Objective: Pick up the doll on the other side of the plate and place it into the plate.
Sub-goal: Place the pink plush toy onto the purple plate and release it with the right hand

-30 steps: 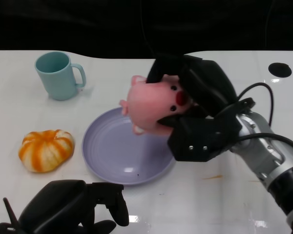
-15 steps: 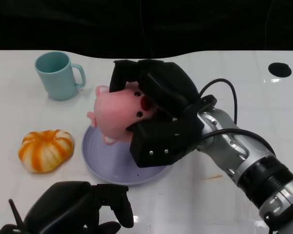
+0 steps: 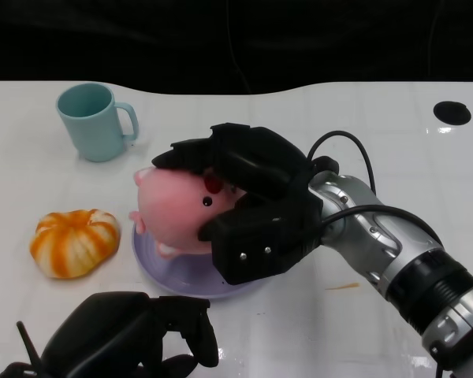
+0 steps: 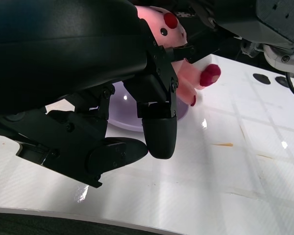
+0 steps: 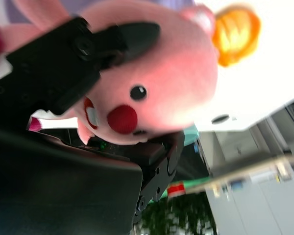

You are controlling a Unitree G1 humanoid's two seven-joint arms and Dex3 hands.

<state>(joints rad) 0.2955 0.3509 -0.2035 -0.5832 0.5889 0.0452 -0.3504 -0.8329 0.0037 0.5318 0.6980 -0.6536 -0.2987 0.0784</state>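
Note:
My right hand point(image 3: 252, 205) is opening around a pink doll point(image 3: 177, 209) with a red nose and black eyes, letting it go over the lavender plate point(image 3: 154, 264). Fingers spread over the doll's top and underside. The right wrist view fills with the doll's face point(image 5: 152, 83) between my black fingers point(image 5: 63, 73). In the left wrist view the doll point(image 4: 181, 73) is over the plate point(image 4: 122, 122); whether it touches the plate I cannot tell. My left hand point(image 3: 122, 335) lies at the near table edge, fingers curled in around nothing.
A teal mug point(image 3: 94, 122) stands at the back left. An orange-and-white pumpkin toy point(image 3: 73, 242) lies left of the plate, close to the doll. Black round holes point(image 3: 452, 113) mark the table's far right. A dark edge runs along the back.
My right hand has carried the doll leftward and down, from above the plate's far right rim to over its left half. The left hand has barely moved.

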